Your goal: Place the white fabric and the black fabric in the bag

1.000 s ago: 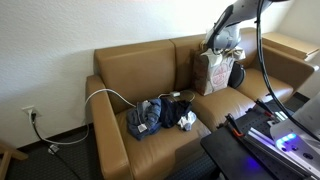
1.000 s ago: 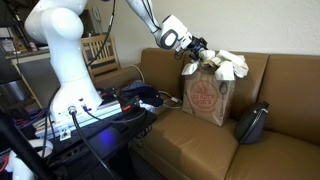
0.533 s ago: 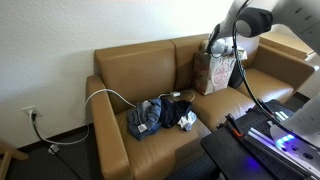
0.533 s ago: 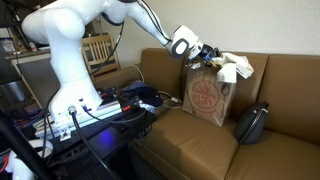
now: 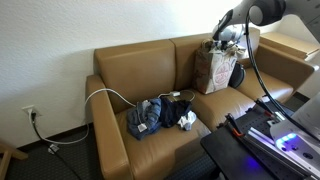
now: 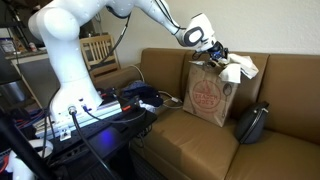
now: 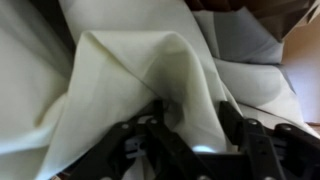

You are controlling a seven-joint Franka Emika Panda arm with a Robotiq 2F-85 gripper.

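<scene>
1. Found the gripper (image 6: 218, 55) just above the open mouth of the bag (image 6: 207, 95), angled down toward it, with no second arm on this rig to weigh against it.
2. Read the jaws as still part open and opening around a fold of the white fabric (image 7: 130, 70). Saw the cloth in the wrist view bunched between the dark fingers (image 7: 150, 135) and filling nearly the whole frame.
3. Placed the white fabric (image 6: 238, 68) directly under and around the gripper, crumpled at the top of the bag, with one flap hanging out over the bag's rim on the side away from the arm. Could name no clear long axis for so rumpled a thing.
4. Judged the coming move to turn on a straight drop, with the mouth of the bag right beneath the fold. Took the loose flap outside the rim as the part likely to stay out after a release.
5. Spotted the black fabric (image 5: 184, 117) well apart from the bag and lower than its mouth, touching a blue garment (image 5: 145, 118) in one heap, so a long reach away from the bag for the second piece.
6. Noted a dark rounded object (image 6: 252, 123) just beside the foot of the bag. Could not tell what it was, though not the cloth in the heap.
</scene>
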